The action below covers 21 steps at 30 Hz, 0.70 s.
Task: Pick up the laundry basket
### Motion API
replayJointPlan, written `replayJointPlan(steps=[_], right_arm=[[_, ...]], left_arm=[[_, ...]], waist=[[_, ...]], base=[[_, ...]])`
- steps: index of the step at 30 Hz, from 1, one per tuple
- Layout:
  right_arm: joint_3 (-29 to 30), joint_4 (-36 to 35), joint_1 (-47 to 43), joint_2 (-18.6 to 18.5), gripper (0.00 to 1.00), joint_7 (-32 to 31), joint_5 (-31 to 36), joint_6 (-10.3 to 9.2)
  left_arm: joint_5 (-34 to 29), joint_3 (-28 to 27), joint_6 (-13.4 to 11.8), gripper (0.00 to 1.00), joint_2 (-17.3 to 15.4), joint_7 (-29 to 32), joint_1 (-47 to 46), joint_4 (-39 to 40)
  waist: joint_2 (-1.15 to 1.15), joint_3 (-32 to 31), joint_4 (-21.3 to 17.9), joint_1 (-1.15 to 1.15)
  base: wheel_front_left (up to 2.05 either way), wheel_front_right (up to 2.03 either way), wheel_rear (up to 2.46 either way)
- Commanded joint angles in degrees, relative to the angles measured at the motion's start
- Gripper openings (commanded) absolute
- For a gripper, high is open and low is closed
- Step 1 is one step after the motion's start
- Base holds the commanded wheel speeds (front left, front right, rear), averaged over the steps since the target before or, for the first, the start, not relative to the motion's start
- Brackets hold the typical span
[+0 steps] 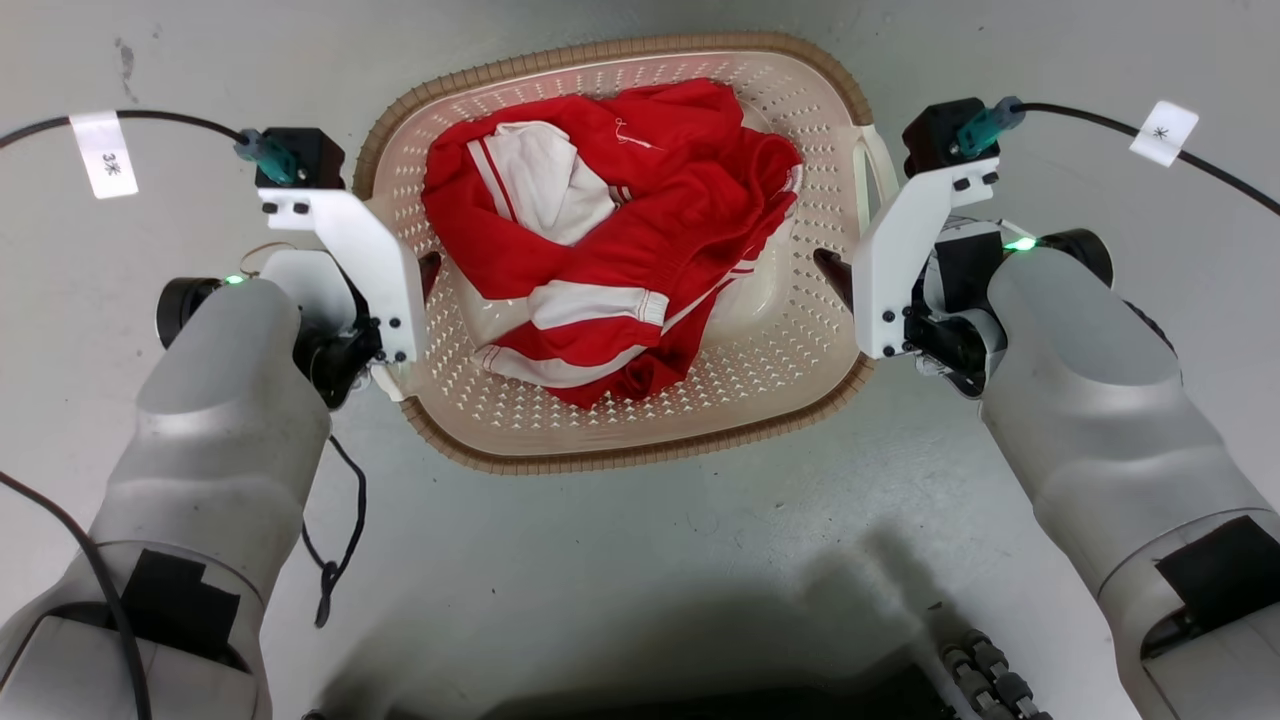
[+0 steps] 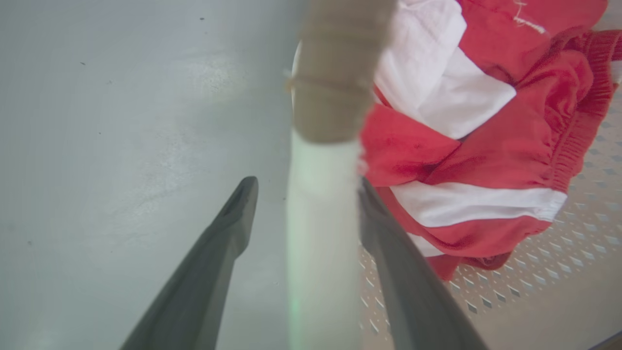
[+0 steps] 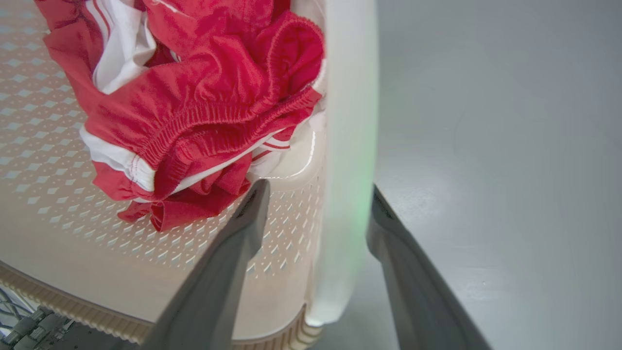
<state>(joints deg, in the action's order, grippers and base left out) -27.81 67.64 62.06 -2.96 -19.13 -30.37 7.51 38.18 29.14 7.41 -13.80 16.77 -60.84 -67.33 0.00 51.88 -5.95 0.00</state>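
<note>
We count one laundry basket (image 1: pixel 800 330); two white handles on it, the left handle (image 2: pixel 320 243) and the right handle (image 3: pixel 350 146); two tools, the left tool (image 2: pixel 306 184) and the right tool (image 3: pixel 319 188); one heap of red-and-white clothing (image 1: pixel 620 230), its number of pieces unclear to us; two paper tags (image 1: pixel 105 152) (image 1: pixel 1163 132), one per cable.

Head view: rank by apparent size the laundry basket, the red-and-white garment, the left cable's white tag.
Largest: cream perforated plastic laundry basket.
Then: crumpled red-and-white cloth garment.
Smallest: left cable's white paper tag.
</note>
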Motion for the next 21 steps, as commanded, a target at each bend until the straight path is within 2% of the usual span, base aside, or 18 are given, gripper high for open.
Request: replayJointPlan(steps=[1, 2, 13, 21], right_arm=[[-0.62, 0.74, 0.91, 0.13, 0.17, 0.31, -0.78, -0.04], [-0.88, 0.96, 1.08, 0.11, 0.0, 0.05, -1.28, -0.04], [-4.08, 2.58, 1.86, 0.18, 0.0, 0.21, -4.31, -0.01], [-5.67, 3.87, 0.7, 0.17, 0.0, -2.4, -6.2, -0.01]], left_arm=[[0.53, 0.27, 0.11, 0.27, 0.36, 0.15, -0.9, -0.61], [0.9, 0.42, 0.11, 0.0, 0.6, 0.55, -0.92, -0.76], [3.02, 2.92, 0.06, 0.0, 0.56, 1.51, -1.43, -1.22], [5.23, 4.81, 0.06, 0.0, 1.5, 4.77, -0.69, -1.51]], waist=[[0.0, 0.15, 0.07, 0.0], [0.0, 0.19, 0.11, 0.0], [0.0, -0.19, 0.4, 0.0], [0.0, -4.2, 0.99, 0.0]], base=[[0.0, 0.0, 0.0], [0.0, 0.0, 0.0], [0.0, 0.0, 0.0], [0.0, 0.0, 0.0]])
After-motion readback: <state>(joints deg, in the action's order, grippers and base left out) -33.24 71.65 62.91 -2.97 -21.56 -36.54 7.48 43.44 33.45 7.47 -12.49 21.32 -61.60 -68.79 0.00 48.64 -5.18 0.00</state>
